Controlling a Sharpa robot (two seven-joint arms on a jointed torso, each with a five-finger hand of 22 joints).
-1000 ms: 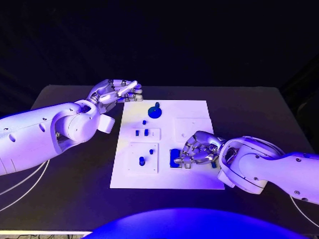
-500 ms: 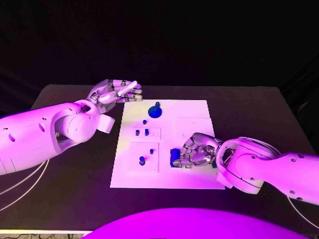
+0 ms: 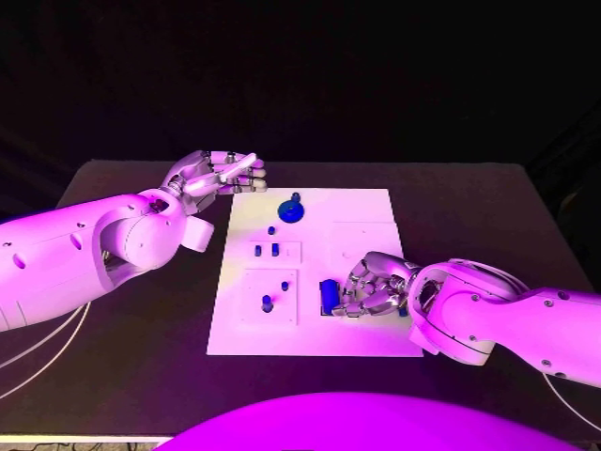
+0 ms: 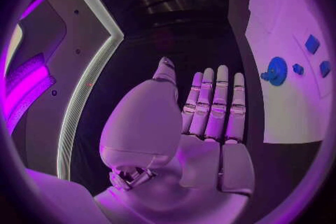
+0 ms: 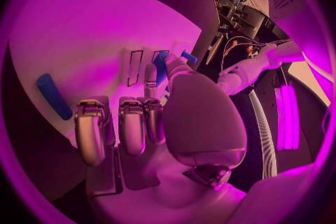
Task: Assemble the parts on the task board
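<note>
The white task board (image 3: 368, 211) lies mid-table. Near its right front, a long blue part (image 3: 329, 296) lies flat, and my right hand (image 3: 370, 287) hovers above it with fingers curled in and nothing held. The right wrist view shows that blue bar (image 5: 54, 96) apart from the curled fingers (image 5: 112, 123). My left hand (image 3: 220, 174) hovers off the board's far left corner, fingers stretched out and empty (image 4: 210, 106). A round blue part (image 3: 291, 209) sits at the board's far end, also seen as the round blue part (image 4: 276, 71).
Small blue pieces stand in the board's left plates: one (image 3: 272, 230), a pair (image 3: 259, 250), and two in the nearer plate (image 3: 267, 303). Bare black table (image 3: 477, 207) surrounds the board on both sides.
My right thumb has edged slightly back from the long blue part. The left hand has stayed where it was.
</note>
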